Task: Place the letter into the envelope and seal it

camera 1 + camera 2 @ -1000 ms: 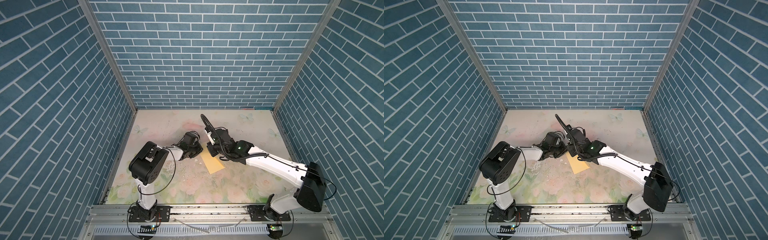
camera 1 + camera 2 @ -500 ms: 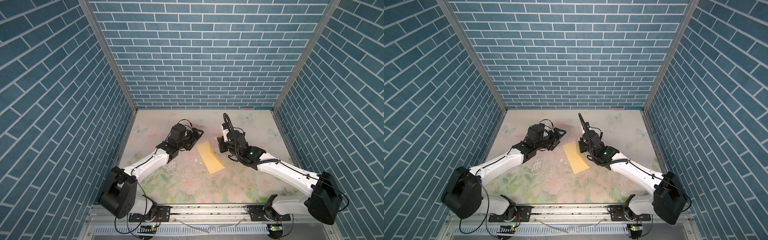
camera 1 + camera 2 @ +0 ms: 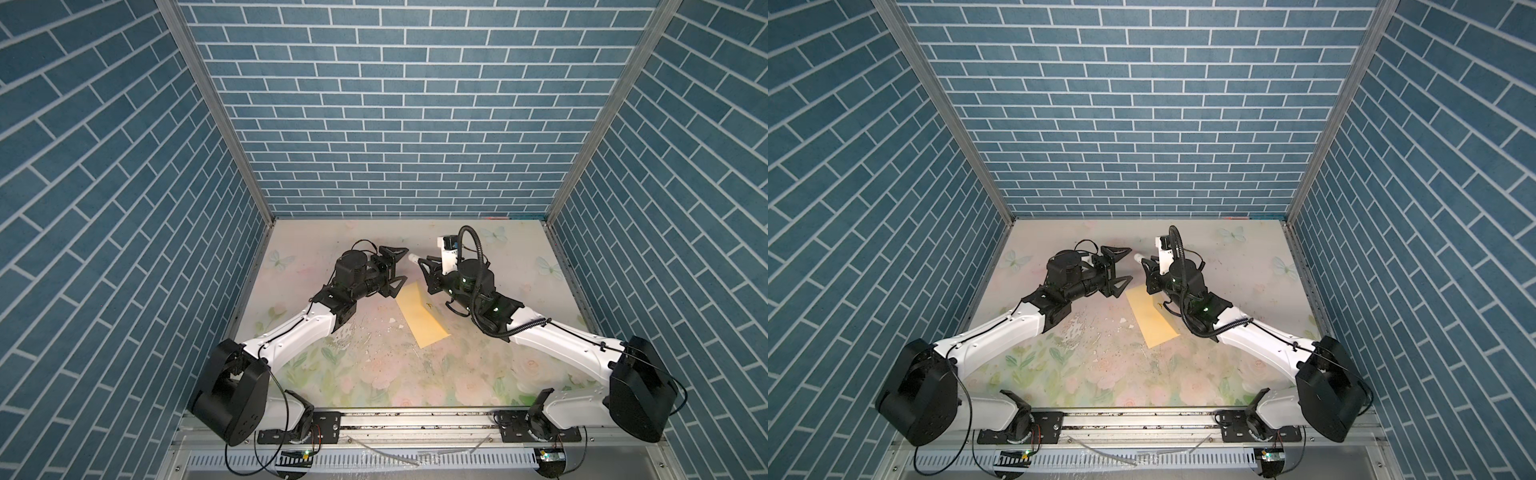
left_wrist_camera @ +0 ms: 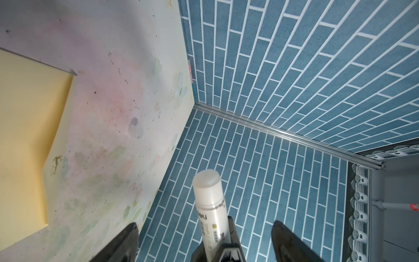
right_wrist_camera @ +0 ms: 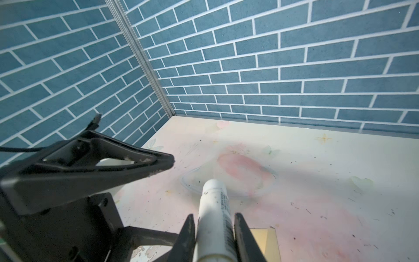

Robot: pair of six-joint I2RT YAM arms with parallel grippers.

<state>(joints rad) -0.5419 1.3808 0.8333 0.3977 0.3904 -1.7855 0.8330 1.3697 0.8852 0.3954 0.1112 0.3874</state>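
Long yellow-tan paper envelope [image 3: 419, 318] with small dark squiggle: flat on pale floral tabletop [image 3: 374, 374], between both grippers, touched by neither. No cream bordered letter in sight, so probably inside. Sealing seemingly left to do. Right gripper [image 3: 424, 270] clamped on white cylindrical glue stick [image 4: 209, 204]. Left gripper [image 3: 405, 264] spread wide, empty. Legible on stick: "deli"; remaining print too small.

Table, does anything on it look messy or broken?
Yes. Beside the envelope, the flowery table covering has a scraped, flaky patch with small white crumbs scattered around it. The envelope lies slanted but looks undamaged.
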